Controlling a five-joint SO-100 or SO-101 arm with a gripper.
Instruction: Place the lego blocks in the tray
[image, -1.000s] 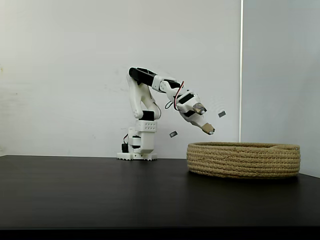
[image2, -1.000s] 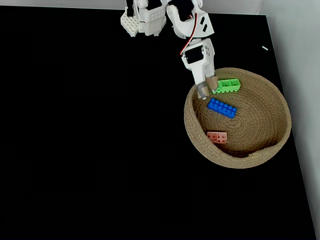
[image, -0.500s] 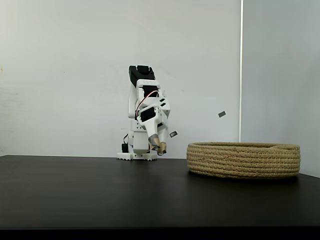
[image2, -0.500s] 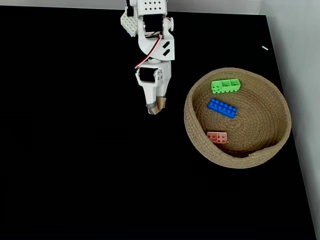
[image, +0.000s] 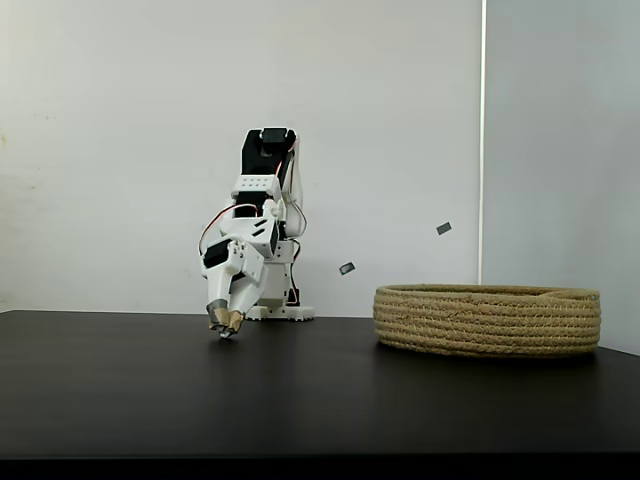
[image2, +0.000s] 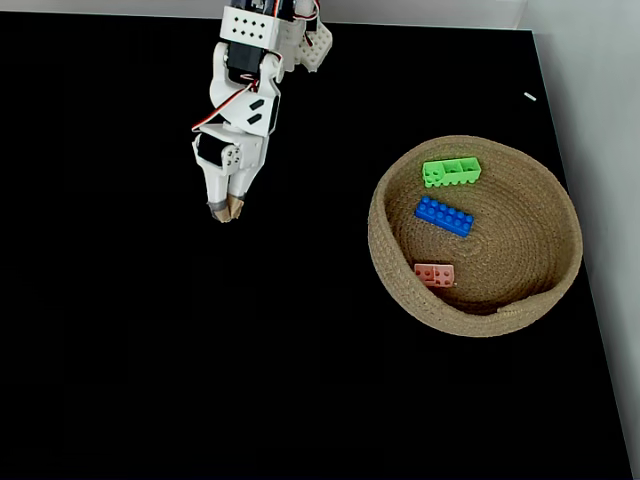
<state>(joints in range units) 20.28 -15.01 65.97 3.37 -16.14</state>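
Coiled tan rope forms the wide, shallow round basket (image2: 545, 300) we treat as the tray, sitting at the right of both fixed views. Inside it, seen from above, lie the bright green studded brick (image2: 451, 172) near the upper wall, the blue studded brick (image2: 444, 215) just below it, and the smaller pale pink brick (image2: 434, 274) lower still, all apart from one another. We judge the sorting done, so little remains to spoil. The main risk would be the white arm swinging back low across the black tabletop (image2: 120, 350) and clipping the basket wall. Our gripper (image2: 226, 210) hangs at upper left, well apart from the basket, tips close together, carrying nothing and just above the table in the side view (image: 224, 327).
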